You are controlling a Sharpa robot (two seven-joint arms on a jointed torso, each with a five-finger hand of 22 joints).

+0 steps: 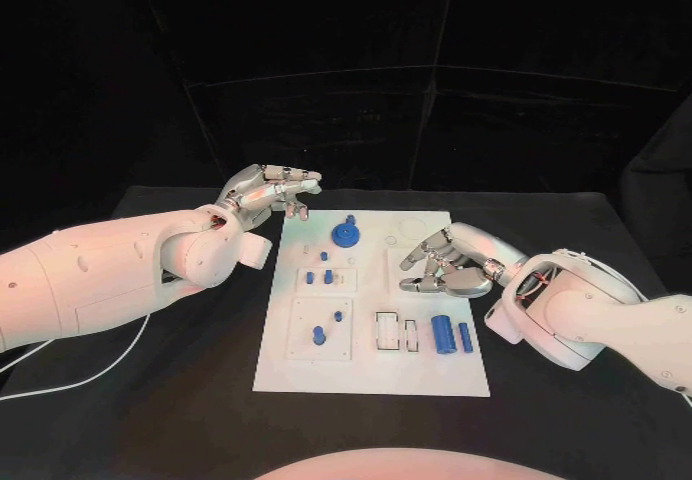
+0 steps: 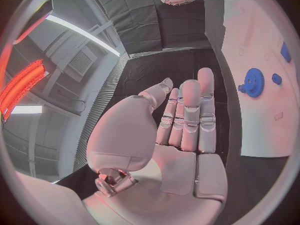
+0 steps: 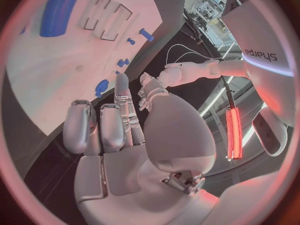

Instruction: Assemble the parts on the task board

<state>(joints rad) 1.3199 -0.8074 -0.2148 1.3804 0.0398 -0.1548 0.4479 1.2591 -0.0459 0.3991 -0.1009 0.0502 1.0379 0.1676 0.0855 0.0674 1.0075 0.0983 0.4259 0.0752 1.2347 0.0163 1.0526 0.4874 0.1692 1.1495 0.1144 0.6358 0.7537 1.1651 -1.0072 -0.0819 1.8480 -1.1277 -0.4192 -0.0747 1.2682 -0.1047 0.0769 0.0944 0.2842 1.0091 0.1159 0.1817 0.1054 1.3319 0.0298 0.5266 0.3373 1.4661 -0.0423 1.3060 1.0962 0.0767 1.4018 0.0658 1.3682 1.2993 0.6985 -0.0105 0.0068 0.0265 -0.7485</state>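
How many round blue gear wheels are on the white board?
1 that I can see: the blue gear stands near the far edge of the task board, beside the left hand. The right hand may hide others.

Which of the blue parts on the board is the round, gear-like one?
The blue gear at the far end of the task board, near the left hand. It is a toothed disc; the other blue parts are cylinders or small pegs.

White task board (image 1: pixel 372 375) lies flat mid-table, long side running away from robot. Blue gear (image 1: pixel 346 235) sits near far edge, small blue pegs (image 1: pixel 326 274) stand in left-side panels. Fat blue cylinder (image 1: pixel 443 334) & thin blue bar (image 1: pixel 466 337) lie side by side near right edge.
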